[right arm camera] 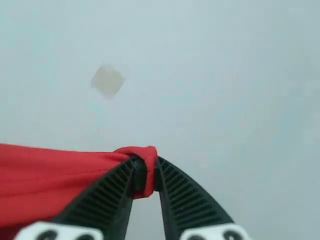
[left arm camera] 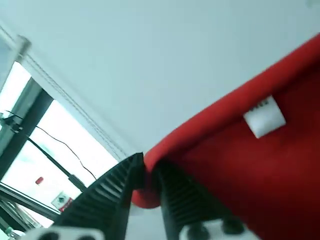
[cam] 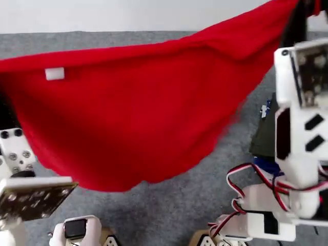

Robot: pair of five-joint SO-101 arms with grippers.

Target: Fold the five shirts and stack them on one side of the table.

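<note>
Red shirt [cam: 133, 118] is hanging spread wide in the air over the grey table [cam: 169, 215], held up between the two arms. In the high view its long axis is running from the left edge of the table up to the far right corner. The taut top edge is climbing toward the right, and the loose body is sagging in a broad curve toward the arms' bases. Whether the lowest fold is touching the table cannot be told.

The right arm [cam: 300, 128] is standing tall at the right side, and the left arm [cam: 20, 174] is rising at the near left. Each is meeting one end of the stretched edge.

A dark cloth [cam: 264, 136] is lying on the table just beside the right arm, half hidden behind it.

In the left wrist view, the left gripper [left arm camera: 149, 167] is pinching a bunched corner of the shirt, its ribbed black jaws nearly closed with red fabric squeezed between the tips. In the right wrist view, the right gripper [right arm camera: 146, 167] is doing the same at the opposite end. Its jaws are clamping a small rolled fold of red cloth that is poking out above them.

A small white label [cam: 55, 74] is showing on the shirt just below the top edge, near the left end.
</note>
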